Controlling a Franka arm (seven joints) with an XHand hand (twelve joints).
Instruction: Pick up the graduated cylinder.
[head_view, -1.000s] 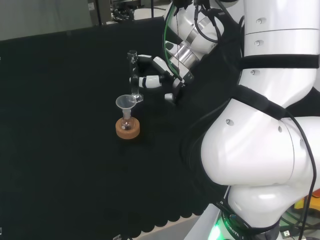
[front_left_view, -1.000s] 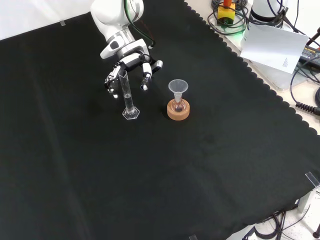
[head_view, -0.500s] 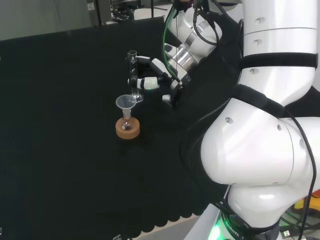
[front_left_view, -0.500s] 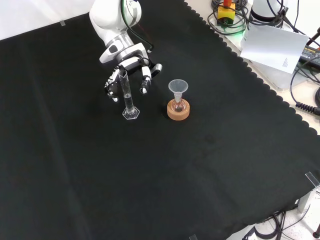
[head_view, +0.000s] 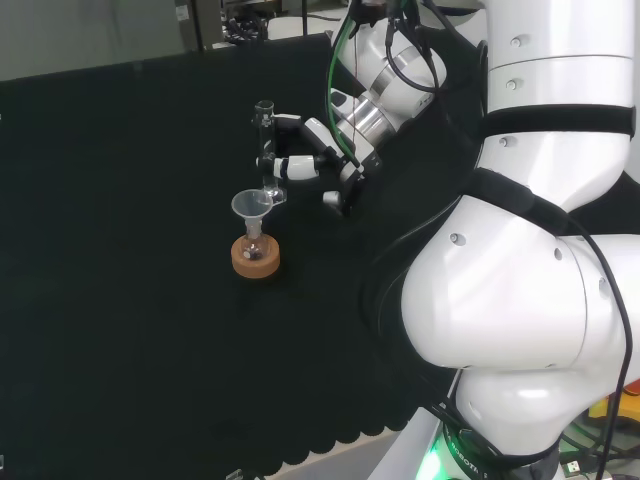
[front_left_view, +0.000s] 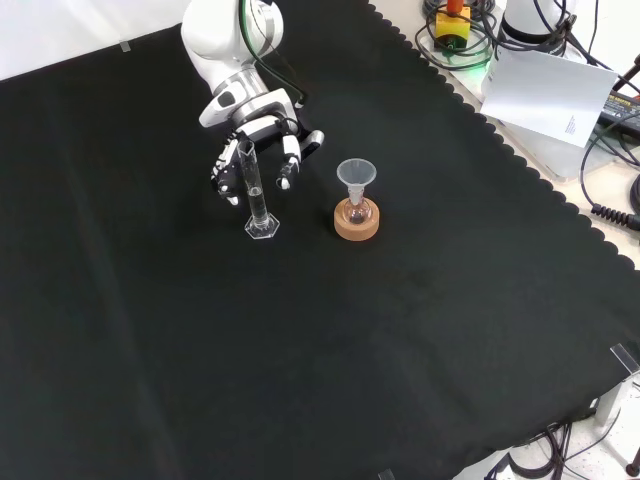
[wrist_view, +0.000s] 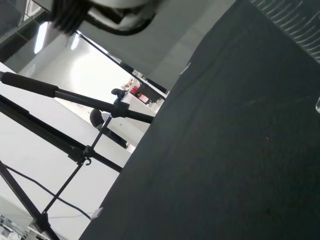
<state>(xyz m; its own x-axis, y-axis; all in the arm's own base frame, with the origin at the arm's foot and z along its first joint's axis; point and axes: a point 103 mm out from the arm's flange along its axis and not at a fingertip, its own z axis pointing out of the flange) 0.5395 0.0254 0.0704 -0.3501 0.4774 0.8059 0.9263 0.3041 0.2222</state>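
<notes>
We see the graduated cylinder (front_left_view: 254, 190) standing upright on the surface. Our hand (front_left_view: 262, 145) sits just behind its upper part, fingers (front_left_view: 287, 160) spread on both sides, not yet closed.

Funnel (front_left_view: 356, 173) in small flask (front_left_view: 356, 211), on cork ring (front_left_view: 357, 224).

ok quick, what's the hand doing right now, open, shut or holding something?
Hand: open, fingers spread either side of the upright graduated cylinder, not yet closed on it.

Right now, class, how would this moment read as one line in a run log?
hand: open, close behind cylinder, not gripping | cylinder: upright on cloth | funnel: in flask on cork ring | stage: approach
</notes>
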